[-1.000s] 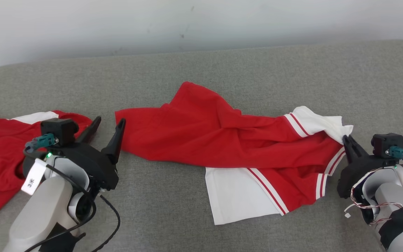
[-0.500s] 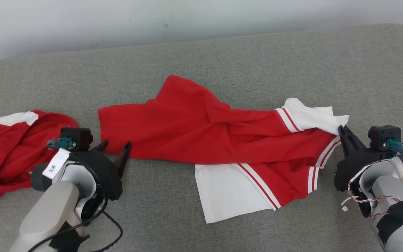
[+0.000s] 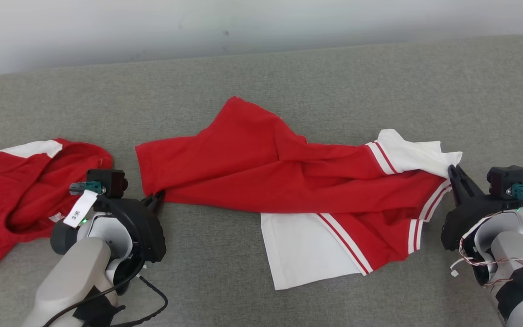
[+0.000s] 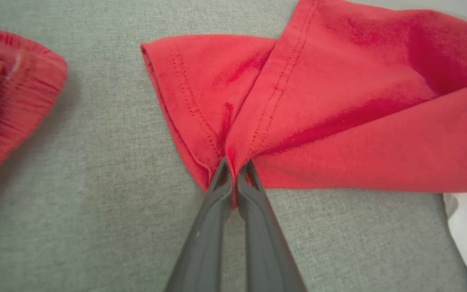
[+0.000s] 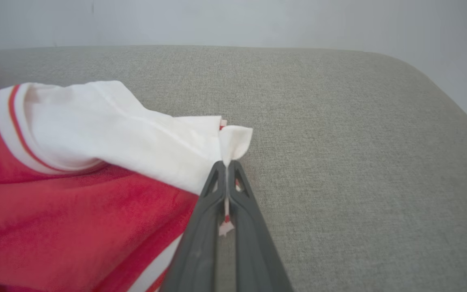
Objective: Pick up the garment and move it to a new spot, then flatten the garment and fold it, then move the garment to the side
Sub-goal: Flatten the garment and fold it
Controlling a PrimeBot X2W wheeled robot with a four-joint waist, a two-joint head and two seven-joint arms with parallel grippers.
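1. Left gripper (image 3: 156, 200), in the head view, is pinched closed on the near left corner of the garment (image 3: 261, 168), with its dark tips buried in the red cloth.
2. In the same view the right gripper (image 3: 453, 171) is closed on the white right end of the garment. The garment lies stretched left to right between the two grippers on the grey padded surface (image 3: 288, 77). It is mostly red and creased, and a white panel (image 3: 302, 245) edged with red and white stripes lies on its near side.
3. A second red garment (image 3: 16, 190) lies crumpled at the far left, apart from the first and just left of the left gripper. A pale wall (image 3: 152, 27) runs along the far edge of the surface.
4. In the left wrist view the two fingers (image 4: 209, 227) meet at their tips, with a fold of the red stitched hem (image 4: 201, 101) clamped between them. The cloth fans out beyond them to the right, and the second red garment shows at the left edge.
5. In the right wrist view the fingers are pressed together on a thin white corner (image 5: 235, 142), which stands up just past the tips. A scrap of cloth also shows in the slot between them. Red fabric with white stripes spreads to the left.
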